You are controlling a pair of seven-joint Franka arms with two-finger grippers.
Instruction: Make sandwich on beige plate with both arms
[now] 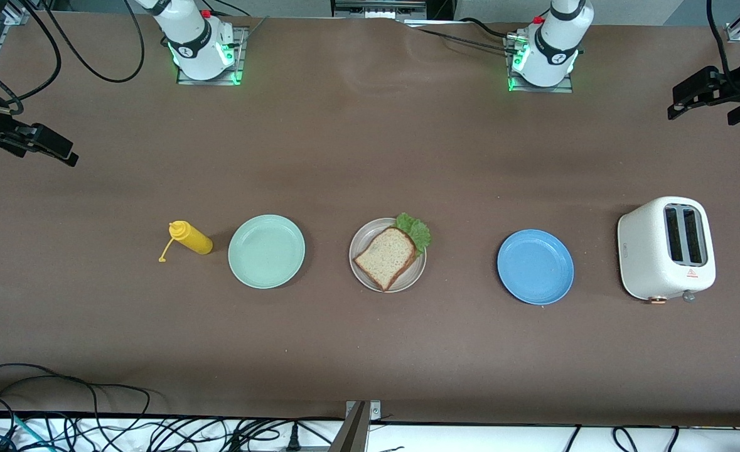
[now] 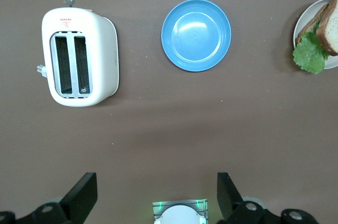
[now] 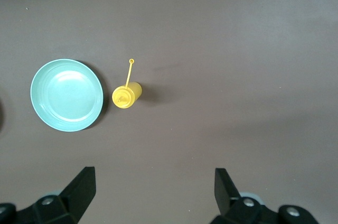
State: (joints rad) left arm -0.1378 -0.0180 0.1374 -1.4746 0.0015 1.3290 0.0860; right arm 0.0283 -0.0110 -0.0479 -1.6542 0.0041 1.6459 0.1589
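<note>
Left gripper (image 2: pixel 156 197) open, tan sandwich (image 1: pixel 387 257), green lettuce (image 1: pixel 415 230) protruding

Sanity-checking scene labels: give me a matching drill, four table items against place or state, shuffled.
Items:
1. sandwich
2. mint green plate
3. toaster
4. yellow bottle

Descriptions:
A. at the left arm's end of the table, slots empty
B. on the beige plate, lettuce sticking out
C. at the right arm's end of the row, cap hanging by its strap
D. bare, between the bottle and the beige plate

Pairs: 1-B, 2-D, 3-A, 4-C
</note>
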